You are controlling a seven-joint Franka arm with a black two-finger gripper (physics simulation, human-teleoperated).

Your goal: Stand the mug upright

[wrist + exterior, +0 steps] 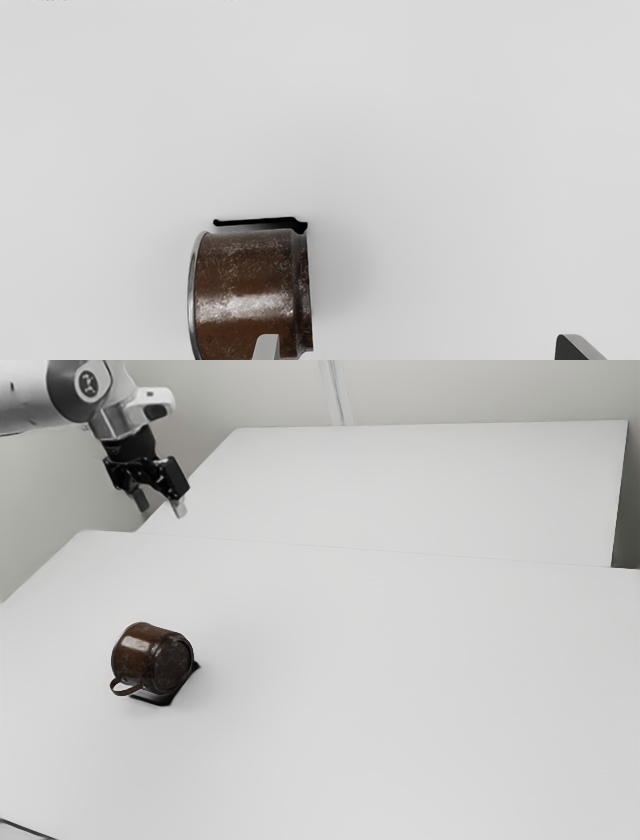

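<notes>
While the mug (147,657) lies on its side on the surface (380,690), the claw (160,505) is released above; best grip the body squarely, lift clear, turn the base (174,664) down; lower gently.

There's a white surface (400,710), another white tabletop (430,490) beyond it, and a pale wall (480,390) with a narrow strip (334,390).

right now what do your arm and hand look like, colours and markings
My arm is smooth, rounded and pale grey to white, with a dark grey joint cover carrying a small round emblem. The hand is black and angular, with two blunt fingers ending in light grey tips; one has a dark face.
</notes>
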